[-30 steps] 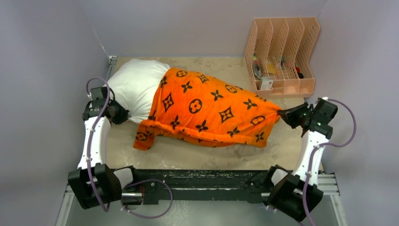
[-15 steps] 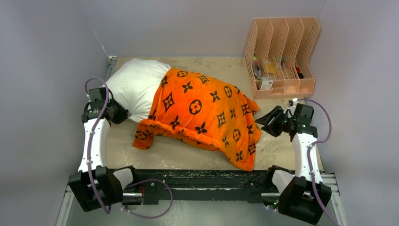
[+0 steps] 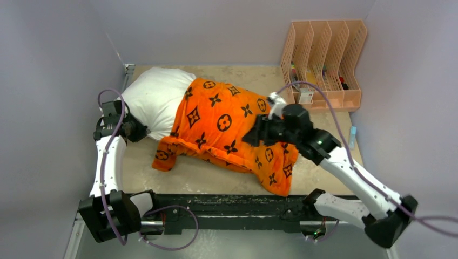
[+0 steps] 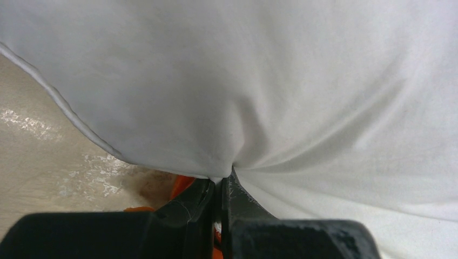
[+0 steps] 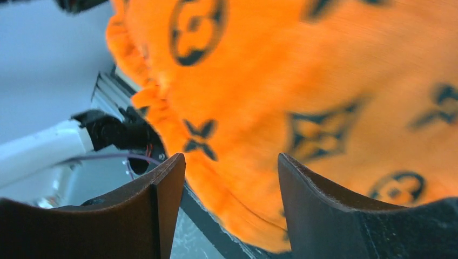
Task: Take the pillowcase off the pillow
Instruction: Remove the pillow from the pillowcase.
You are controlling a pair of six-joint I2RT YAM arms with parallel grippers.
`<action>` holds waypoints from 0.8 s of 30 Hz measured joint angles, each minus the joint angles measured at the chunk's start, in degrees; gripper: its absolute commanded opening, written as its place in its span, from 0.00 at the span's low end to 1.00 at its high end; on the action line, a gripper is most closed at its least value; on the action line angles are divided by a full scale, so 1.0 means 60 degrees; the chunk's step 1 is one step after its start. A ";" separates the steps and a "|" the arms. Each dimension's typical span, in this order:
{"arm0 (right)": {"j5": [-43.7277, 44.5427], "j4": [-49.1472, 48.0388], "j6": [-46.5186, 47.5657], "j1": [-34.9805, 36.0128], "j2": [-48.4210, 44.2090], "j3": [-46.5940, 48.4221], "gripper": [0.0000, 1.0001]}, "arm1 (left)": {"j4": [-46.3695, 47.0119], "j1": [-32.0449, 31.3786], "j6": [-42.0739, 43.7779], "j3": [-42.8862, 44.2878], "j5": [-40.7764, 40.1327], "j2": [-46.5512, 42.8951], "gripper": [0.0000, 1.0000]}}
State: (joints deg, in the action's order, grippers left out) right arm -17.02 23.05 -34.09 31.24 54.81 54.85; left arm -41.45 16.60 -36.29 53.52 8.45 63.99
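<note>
I saw plain pale lilac-grey walls (image 3: 227,27) closing in a mottled beige tabletop (image 3: 205,179) on three sides, under even light. A peach slotted plastic file rack (image 3: 324,54) stood at its far right corner, small items inside

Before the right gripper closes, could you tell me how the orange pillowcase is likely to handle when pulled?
Probably floppy: the pillowcase lies in loose folds over the pillow. Likely grippy, not slippery, given its plush surface. It may tug the soft pillow along unless the left gripper, shut on it, resists.

Pillow (image 3: 154,100), file rack (image 3: 354,40) on table (image 3: 208,177)
</note>
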 measured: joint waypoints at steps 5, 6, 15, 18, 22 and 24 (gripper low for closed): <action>0.2597 -0.0543 0.1712 0.3854 0.2120 0.1781 0.67 | -0.0004 0.0007 0.0058 0.0000 0.0040 0.0029 0.00; 0.2947 -0.0805 0.2259 0.4364 0.2419 0.1909 0.67 | 0.0000 0.0015 0.0091 0.0000 0.0055 0.0040 0.00; 0.3912 -0.3818 0.7934 0.6448 0.4430 0.1876 0.76 | 0.0004 0.0044 0.0273 0.0000 0.0277 0.0266 0.00; 0.3949 -0.4670 0.9449 0.6685 0.5082 0.1876 0.75 | 0.0004 0.0044 0.0324 0.0000 0.0306 0.0273 0.00; 0.3650 -0.5362 1.0859 0.6878 0.6062 0.2080 0.74 | 0.0011 0.0044 0.0350 0.0000 0.0328 0.0280 0.00; 0.3759 -0.6025 1.1278 0.6921 0.6543 0.2091 0.65 | 0.0011 0.0047 0.0353 0.0000 0.0339 0.0280 0.00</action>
State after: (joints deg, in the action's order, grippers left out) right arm 5.54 -13.10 33.58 72.77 94.06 67.40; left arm -41.39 16.88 -34.17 53.52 10.48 65.67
